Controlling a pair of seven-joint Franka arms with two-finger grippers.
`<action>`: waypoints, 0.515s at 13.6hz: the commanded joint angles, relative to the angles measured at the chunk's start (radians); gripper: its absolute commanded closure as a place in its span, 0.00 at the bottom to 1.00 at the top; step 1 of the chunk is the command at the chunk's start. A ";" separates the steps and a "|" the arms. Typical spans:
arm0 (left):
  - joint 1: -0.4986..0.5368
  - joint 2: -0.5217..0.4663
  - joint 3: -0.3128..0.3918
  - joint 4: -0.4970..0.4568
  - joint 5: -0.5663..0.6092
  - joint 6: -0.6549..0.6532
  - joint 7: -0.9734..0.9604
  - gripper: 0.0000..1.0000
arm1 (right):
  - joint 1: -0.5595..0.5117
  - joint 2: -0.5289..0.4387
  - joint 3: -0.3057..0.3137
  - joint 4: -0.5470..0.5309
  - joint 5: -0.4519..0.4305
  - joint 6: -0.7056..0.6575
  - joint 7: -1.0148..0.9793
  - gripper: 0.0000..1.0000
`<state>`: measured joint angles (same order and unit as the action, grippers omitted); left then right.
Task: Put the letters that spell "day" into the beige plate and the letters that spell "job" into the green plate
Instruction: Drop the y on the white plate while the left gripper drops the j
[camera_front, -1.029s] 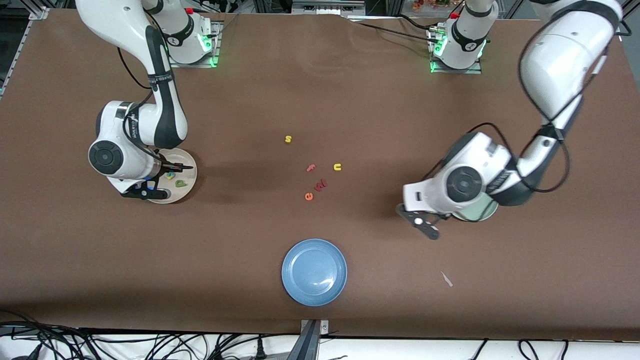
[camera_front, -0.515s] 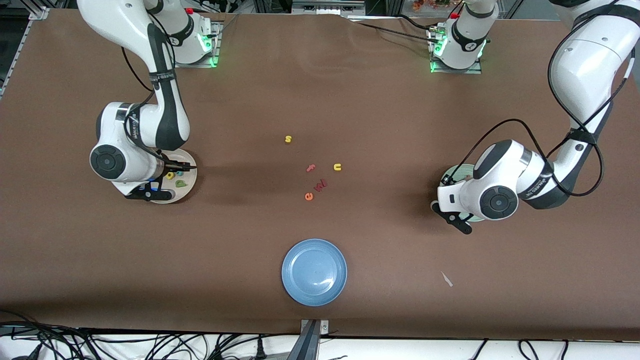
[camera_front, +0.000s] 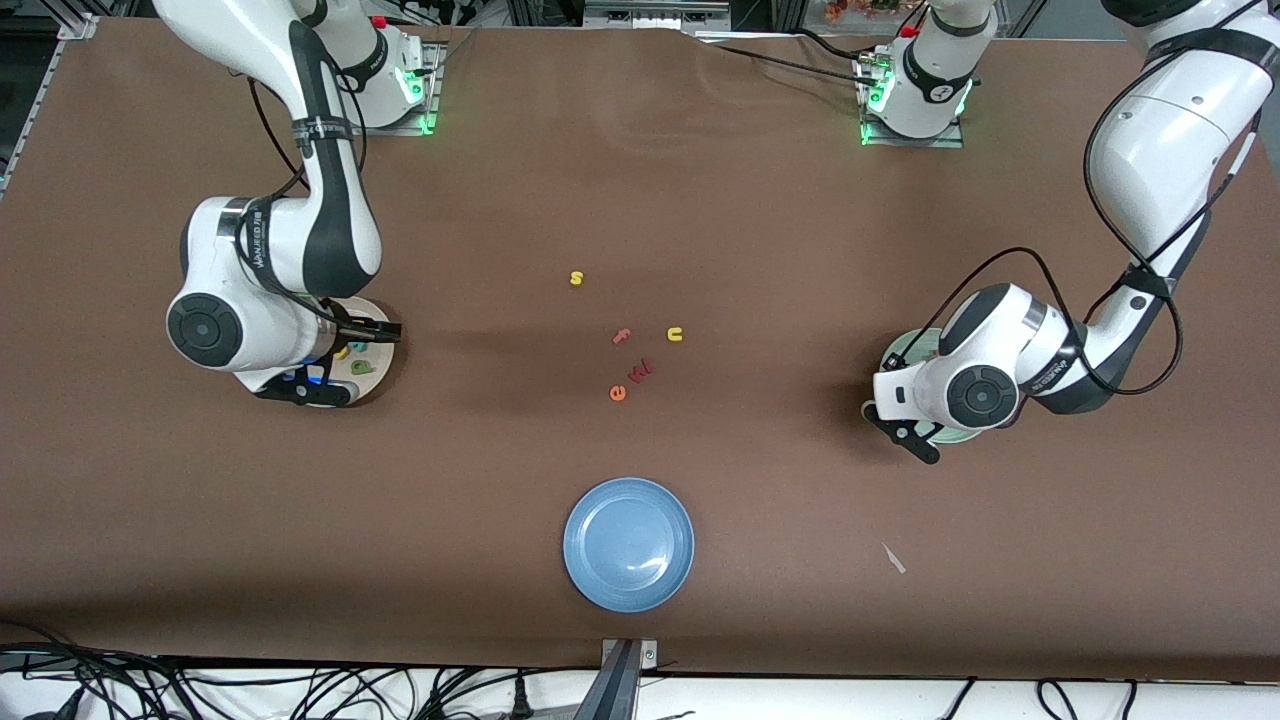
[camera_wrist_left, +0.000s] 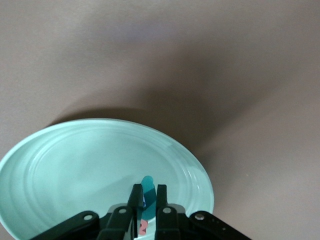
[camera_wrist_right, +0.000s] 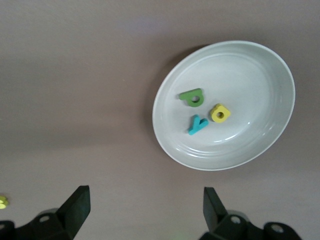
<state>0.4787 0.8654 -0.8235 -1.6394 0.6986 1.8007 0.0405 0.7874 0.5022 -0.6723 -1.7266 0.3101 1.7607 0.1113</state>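
Three small foam letters lie in the beige plate at the right arm's end of the table: a dark green "d", a yellow "a" and a teal forked "y", close together but not touching. The right gripper hangs over the table just beside that plate, its jaws spread wide and holding nothing. White lettering runs along a dark band around that arm; it reads "WANJEED", the rest too small to make out.

Mid-table sit five loose letters: a yellow "s", a pink "f", a yellow "u", a dark red "w" and an orange "e". A blue plate lies nearer the front camera than these, and a small pale scrap lies toward the left arm's end.

At that end, the left gripper hangs low over the pale mint-green plate, fingers nearly together around a teal letter. Something blue and something pinkish-red show between the fingers beneath it, too hidden to read as letters.
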 joint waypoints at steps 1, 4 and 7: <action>0.000 -0.005 -0.009 -0.020 0.033 0.014 -0.069 0.16 | -0.040 -0.054 0.089 0.022 -0.015 -0.012 0.050 0.00; 0.006 -0.019 -0.023 -0.013 0.018 -0.001 -0.073 0.00 | -0.321 -0.166 0.429 0.018 -0.185 -0.012 0.134 0.00; 0.030 -0.095 -0.069 0.006 0.012 -0.060 -0.074 0.00 | -0.603 -0.270 0.724 0.016 -0.209 -0.009 0.128 0.00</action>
<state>0.4850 0.8471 -0.8550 -1.6311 0.6988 1.7851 -0.0223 0.3299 0.3218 -0.0888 -1.6909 0.1287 1.7605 0.2350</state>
